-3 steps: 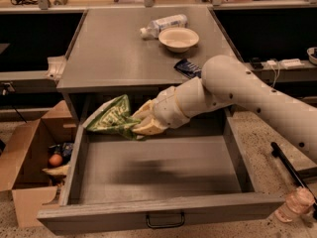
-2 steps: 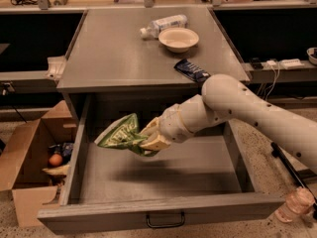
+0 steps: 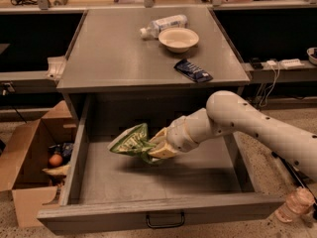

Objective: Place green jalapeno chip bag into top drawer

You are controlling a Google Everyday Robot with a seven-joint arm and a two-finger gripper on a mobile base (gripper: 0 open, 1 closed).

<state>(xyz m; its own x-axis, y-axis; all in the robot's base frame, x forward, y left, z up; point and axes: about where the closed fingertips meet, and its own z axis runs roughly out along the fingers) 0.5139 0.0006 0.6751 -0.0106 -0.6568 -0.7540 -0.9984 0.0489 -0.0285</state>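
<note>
The green jalapeno chip bag (image 3: 130, 141) is crinkly green with white lettering. My gripper (image 3: 157, 147) is opening at its right end and letting go of it inside the open top drawer (image 3: 158, 214), a little above the drawer floor at the left-centre. The drawer is wide, grey metal, pulled fully out, with a small dark wire handle (image 3: 165, 220) on its front panel. My white arm (image 3: 237, 123) reaches in from the right.
On the cabinet top (image 3: 114, 58) lie a plastic bottle (image 3: 163, 24), a beige bowl (image 3: 178, 38) and a small dark blue wrapper (image 3: 193, 71). An open cardboard box (image 3: 29, 162) with items stands at the left on the floor. A plastic bottle (image 3: 294, 205) stands at lower right.
My gripper has carried the chip bag from under the cabinet top forward and down into the drawer; it now hangs lower over the drawer floor.
</note>
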